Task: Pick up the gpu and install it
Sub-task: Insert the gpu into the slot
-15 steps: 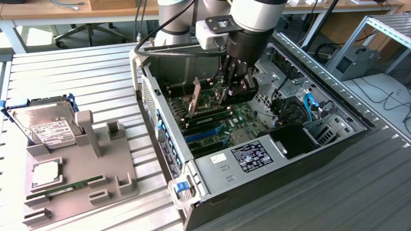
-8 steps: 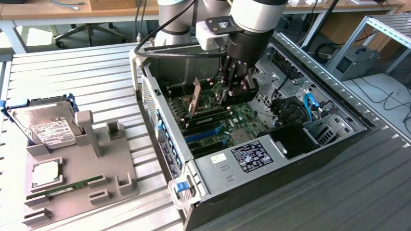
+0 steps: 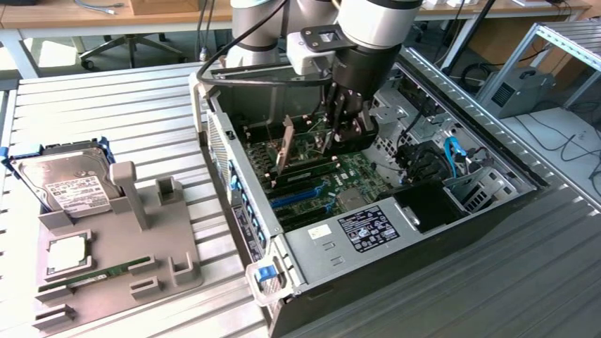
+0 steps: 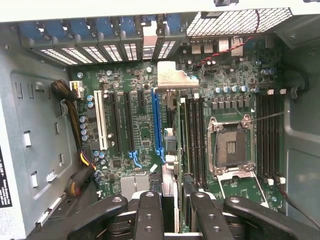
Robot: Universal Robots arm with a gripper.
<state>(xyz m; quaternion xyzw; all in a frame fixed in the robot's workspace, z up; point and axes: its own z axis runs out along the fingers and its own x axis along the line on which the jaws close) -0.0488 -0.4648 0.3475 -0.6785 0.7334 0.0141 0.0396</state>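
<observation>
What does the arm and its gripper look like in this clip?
The arm is built of light grey, rounded tubular segments, with a grey camera block clamped near the wrist and a black cable looping off it. The gripper is black; in the wrist view its fingers are chunky black links with round silver pins.

The arm reaches steeply downward, its gripper (image 3: 340,127) pointing down, jaws closed on a card held edge-on.

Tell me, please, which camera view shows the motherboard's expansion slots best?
The wrist view: it looks straight down on the motherboard, so the parallel expansion slots lie in plain sight, blue, black and white. The exterior view sees the slots at a slant inside the computer case, partly behind the arm.
</observation>
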